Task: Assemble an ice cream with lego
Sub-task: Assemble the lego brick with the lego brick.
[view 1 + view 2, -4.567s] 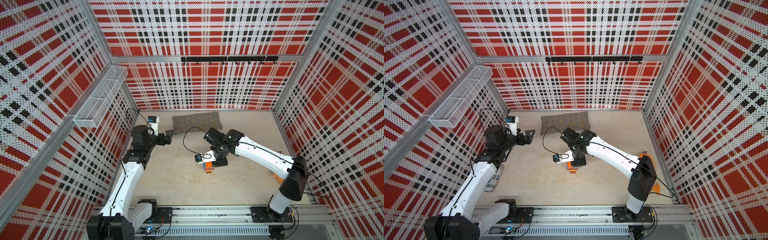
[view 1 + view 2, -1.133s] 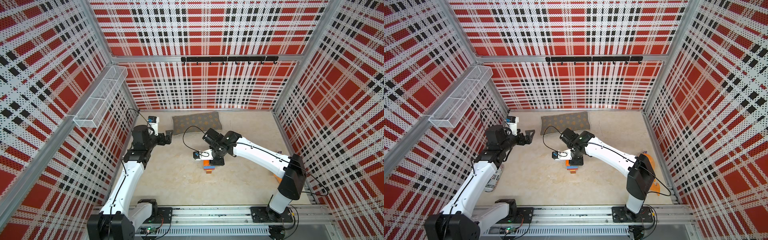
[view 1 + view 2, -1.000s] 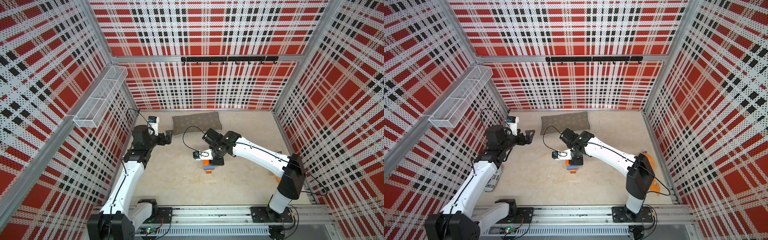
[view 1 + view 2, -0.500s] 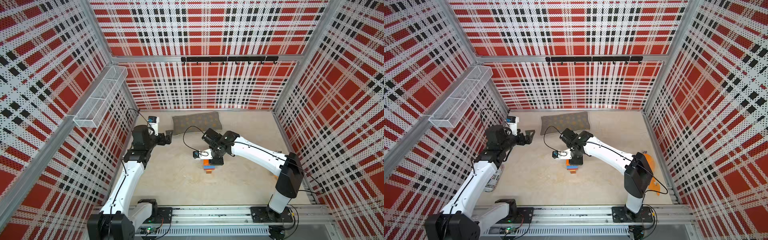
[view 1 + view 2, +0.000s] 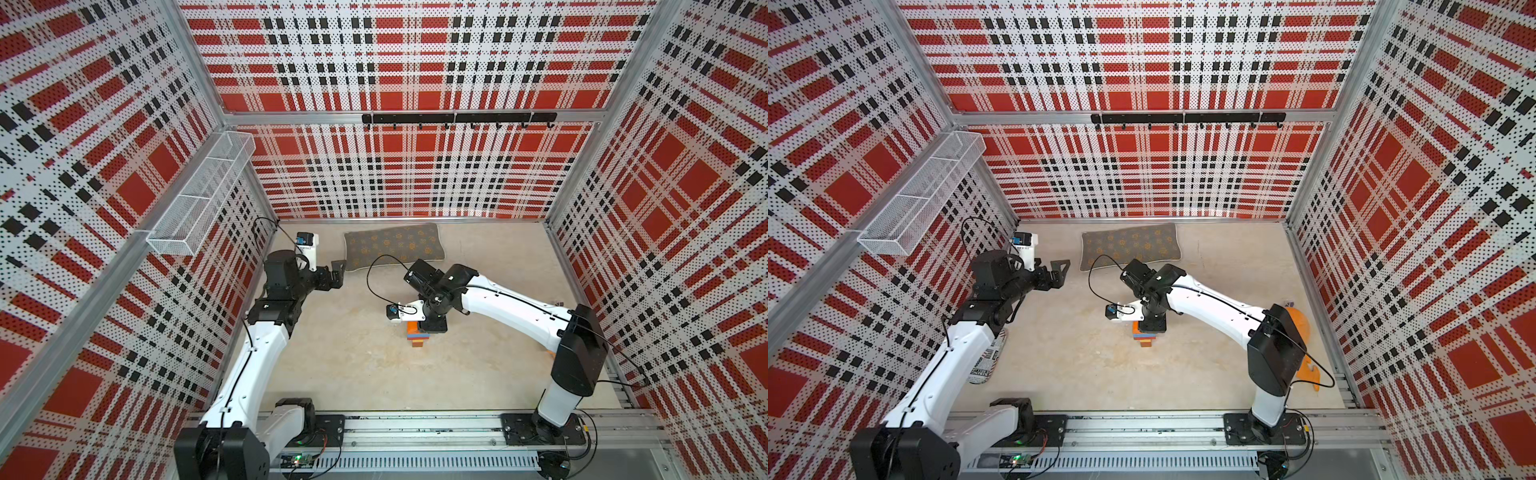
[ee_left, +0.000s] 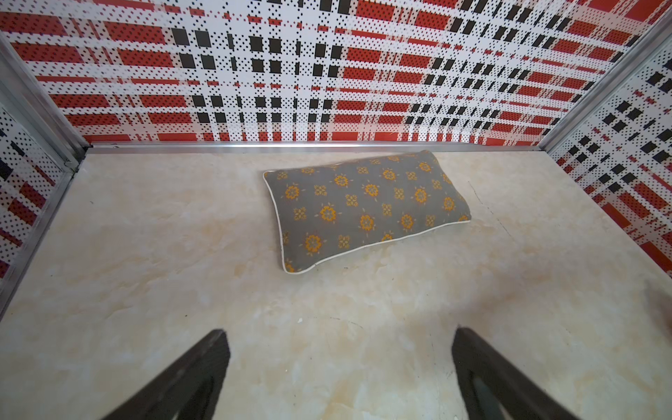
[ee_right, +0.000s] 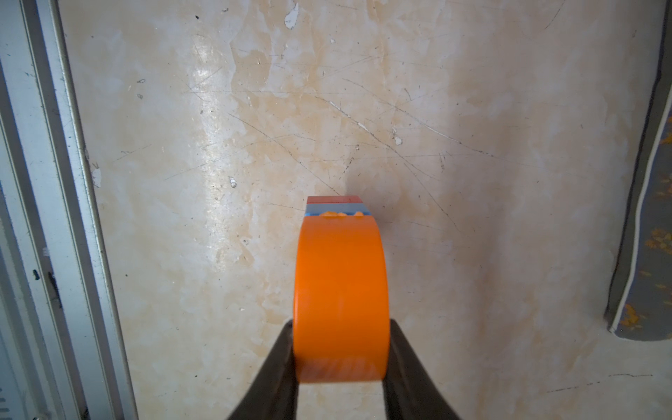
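right gripper (image 7: 342, 327) | jaws stay clamped on glossy orange half-round plastic dome brick (image 7: 342, 283); arm holds still; dome meets blue layer of ice cream stack (image 5: 417, 337) mid-table; likely pressing home | left gripper (image 6: 340, 334) gapes empty

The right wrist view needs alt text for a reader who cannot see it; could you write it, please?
The right gripper is shut on the orange dome, which meets a blue brick with a red brick beyond, above a scratched beige tabletop. A grey cushion edges the frame.
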### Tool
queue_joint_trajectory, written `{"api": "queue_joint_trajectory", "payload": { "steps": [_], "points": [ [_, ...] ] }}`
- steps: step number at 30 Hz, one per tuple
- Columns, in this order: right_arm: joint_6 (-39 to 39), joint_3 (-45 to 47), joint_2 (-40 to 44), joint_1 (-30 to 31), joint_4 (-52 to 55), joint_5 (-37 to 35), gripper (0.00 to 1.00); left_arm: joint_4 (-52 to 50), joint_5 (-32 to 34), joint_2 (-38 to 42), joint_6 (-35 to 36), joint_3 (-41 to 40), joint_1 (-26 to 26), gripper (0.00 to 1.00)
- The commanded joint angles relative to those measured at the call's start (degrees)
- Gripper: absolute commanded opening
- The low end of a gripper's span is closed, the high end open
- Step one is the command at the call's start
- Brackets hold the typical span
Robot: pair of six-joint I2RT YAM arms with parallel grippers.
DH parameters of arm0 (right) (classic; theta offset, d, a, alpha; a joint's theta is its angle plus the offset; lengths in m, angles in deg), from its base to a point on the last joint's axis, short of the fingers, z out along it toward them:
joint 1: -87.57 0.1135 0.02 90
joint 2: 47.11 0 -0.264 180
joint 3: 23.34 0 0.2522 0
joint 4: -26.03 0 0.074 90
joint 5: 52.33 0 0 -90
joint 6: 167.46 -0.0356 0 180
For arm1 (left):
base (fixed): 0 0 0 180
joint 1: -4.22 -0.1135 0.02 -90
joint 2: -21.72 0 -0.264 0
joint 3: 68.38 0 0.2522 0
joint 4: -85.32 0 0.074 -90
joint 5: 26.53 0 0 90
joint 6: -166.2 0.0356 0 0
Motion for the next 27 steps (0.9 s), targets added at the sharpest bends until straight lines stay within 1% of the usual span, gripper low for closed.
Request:
{"api": "queue_joint_trajectory", "payload": {
  "steps": [1,10,27],
  "points": [
    [0.2,1.2,0.3,-0.1,-0.2,0.7,0.1,0.1,-0.1,-0.2,0.2,1.0,-0.5,0.99],
    [0.2,1.8,-0.2,-0.2,0.1,-0.2,0.1,0.1,-0.2,-0.3,0.2,1.0,-0.5,0.99],
    [0.1,2.1,-4.5,0.1,1.3,-2.2,0.09,-0.1,-0.3,-0.4,0.2,1.0,-0.5,0.99]
  ]
}}
